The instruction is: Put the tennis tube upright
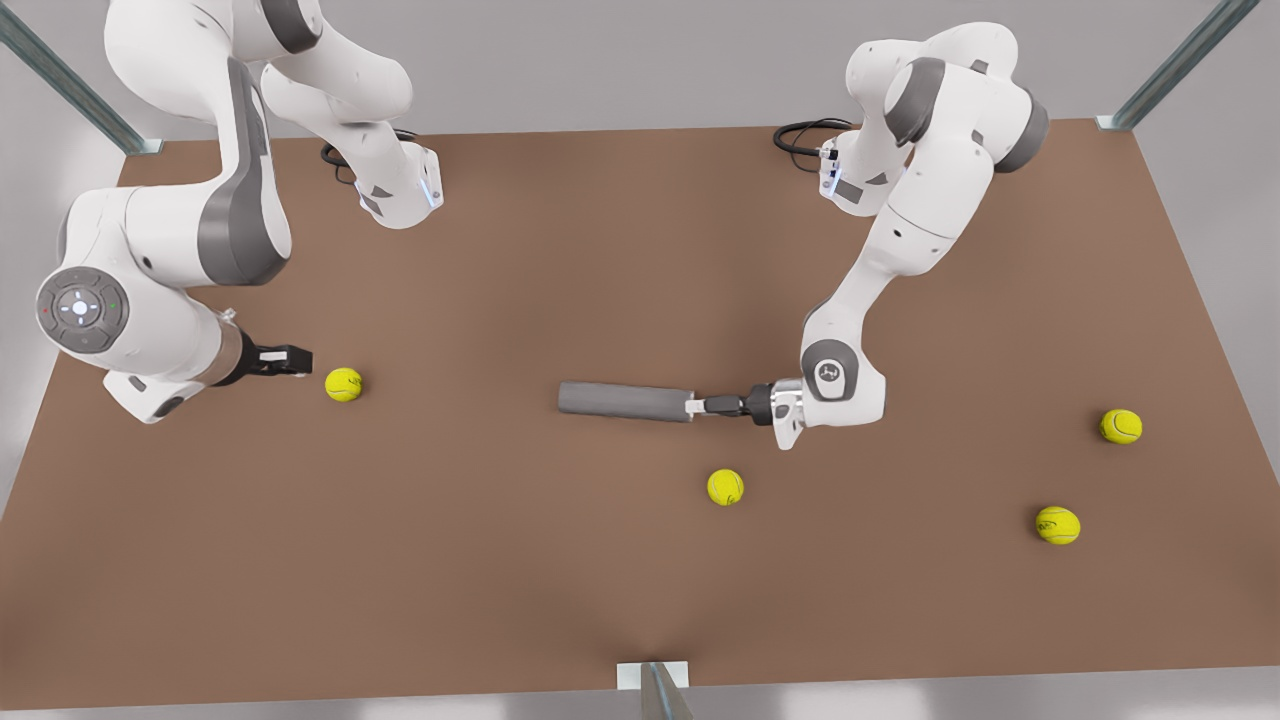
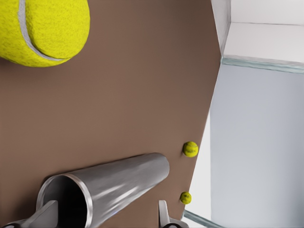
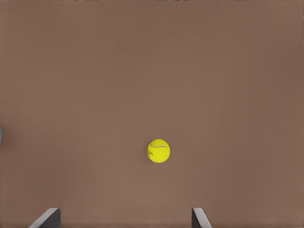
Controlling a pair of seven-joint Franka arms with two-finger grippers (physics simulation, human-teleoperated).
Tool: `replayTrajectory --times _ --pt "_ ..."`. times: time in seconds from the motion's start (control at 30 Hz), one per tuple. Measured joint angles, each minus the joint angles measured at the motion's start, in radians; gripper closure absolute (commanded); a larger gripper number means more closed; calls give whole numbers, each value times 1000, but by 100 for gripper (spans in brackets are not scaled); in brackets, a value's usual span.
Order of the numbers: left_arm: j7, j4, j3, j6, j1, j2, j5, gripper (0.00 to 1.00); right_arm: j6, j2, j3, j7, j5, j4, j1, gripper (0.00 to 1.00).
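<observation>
At mid-table: tennis tube (image 1: 625, 401) lies flat | left gripper (image 1: 698, 406) wide open around its 3 o'clock rim | right gripper (image 1: 300, 358) open, empty, waits | tube looks stiff, light, slippery.

On the brown table (image 1: 500, 560): 1 tennis tube (image 1: 625, 401), grey metal, lying on its side. Yellow tennis balls, 4 in the front view: 1 by the front view's left (image 1: 343, 384), 1 near the middle (image 1: 725, 487), 2 toward the right (image 1: 1120, 426) (image 1: 1057, 525). Arms, 2, each with 1 gripper: left gripper (image 1: 692, 406), right gripper (image 1: 300, 361).
</observation>
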State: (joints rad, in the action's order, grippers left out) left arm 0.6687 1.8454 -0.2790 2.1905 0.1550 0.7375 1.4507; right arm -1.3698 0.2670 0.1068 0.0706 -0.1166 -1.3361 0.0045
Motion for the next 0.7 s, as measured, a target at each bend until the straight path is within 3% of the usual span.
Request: replayTrajectory --times 0.7 --pt "0 -31 -49 9 17 62 15 0 2 0 2 2 0 -7 9 0"
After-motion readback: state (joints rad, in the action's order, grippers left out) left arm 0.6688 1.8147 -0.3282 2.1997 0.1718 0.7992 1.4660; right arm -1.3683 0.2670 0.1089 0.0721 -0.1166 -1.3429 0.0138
